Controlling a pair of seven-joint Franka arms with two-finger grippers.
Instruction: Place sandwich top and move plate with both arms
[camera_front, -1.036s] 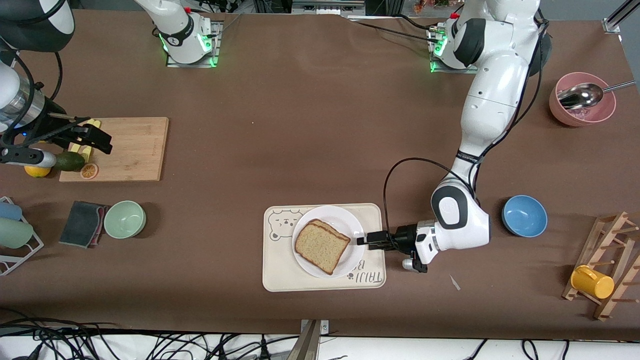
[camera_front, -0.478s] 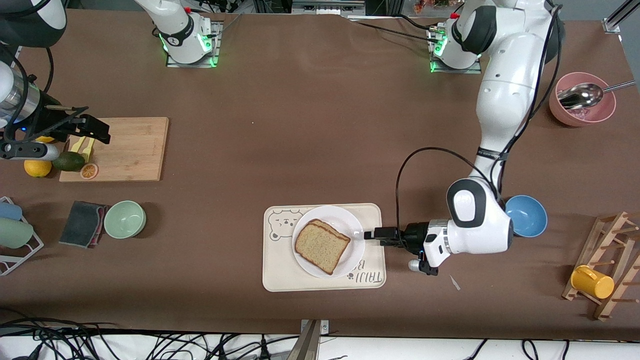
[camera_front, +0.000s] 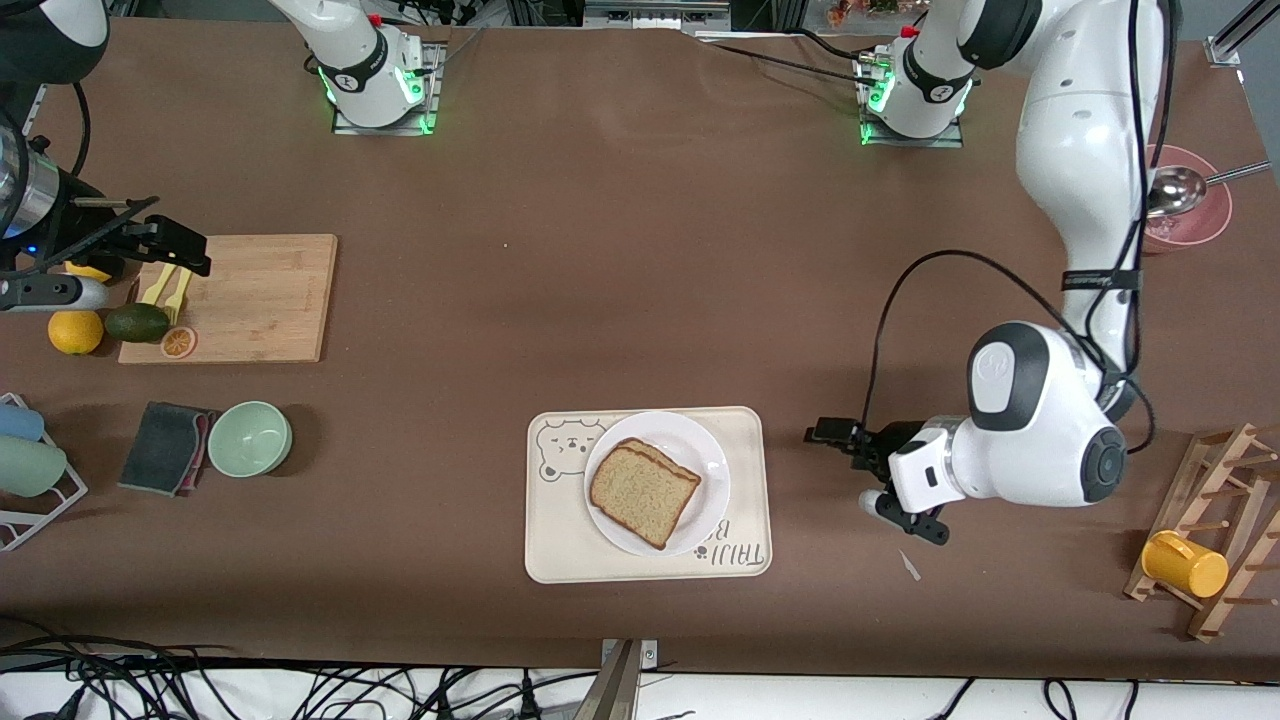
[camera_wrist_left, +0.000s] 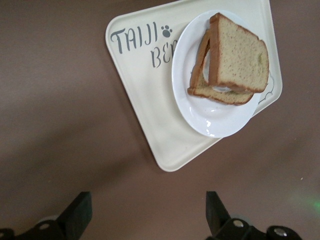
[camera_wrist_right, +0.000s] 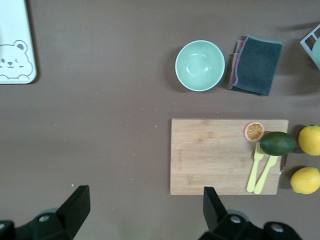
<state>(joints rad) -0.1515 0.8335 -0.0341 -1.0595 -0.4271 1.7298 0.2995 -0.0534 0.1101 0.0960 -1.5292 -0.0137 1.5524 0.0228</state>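
Beside plate (camera_front: 711, 470), left gripper (camera_front: 826, 434) withdrawn, empty.

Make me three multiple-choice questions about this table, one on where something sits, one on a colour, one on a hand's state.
1. The round white plate rests on:
A. cream bear tray
B. wooden cutting board
C. bare table

2. The small bowl beside the dark grey folded cloth is:
A. pink
B. pale green
C. yellow

3. The left hand is:
A. shut on the plate
B. shut on the bread
C. open, empty

Answers:
1 A, the cream rectangular tray shows around the plate.
2 B, the pale green bowl sits there.
3 C, its fingers stand apart over bare table.
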